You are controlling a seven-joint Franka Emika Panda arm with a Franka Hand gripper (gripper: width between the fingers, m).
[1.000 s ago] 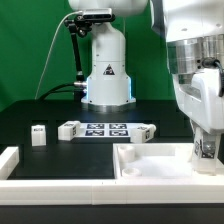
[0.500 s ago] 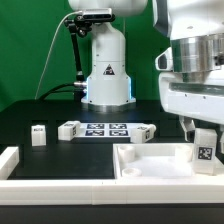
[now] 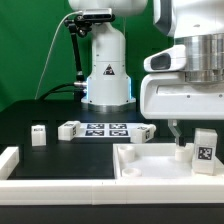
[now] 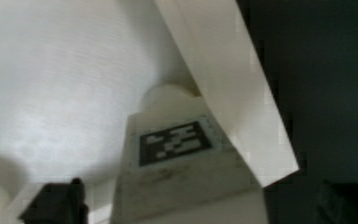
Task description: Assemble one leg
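Leg (image 3: 205,150): stood upright in tray (image 3: 125,160) corner, exterior view's right. Gripper (image 4: 202,205): jaws spread, empty, above leg. Risk: leg perhaps loosely seated; an off-centre regrasp could tip it or jam it crooked.

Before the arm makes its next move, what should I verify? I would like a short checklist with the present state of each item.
1. The gripper is open: ok, its fingers stand apart in the wrist view.
2. The leg is upright: ok.
3. The leg stands inside the tray-like part, near a corner: ok.
4. The leg is fully seated: cannot tell, its base is hidden.
5. The other small white block stands free on the table: ok.
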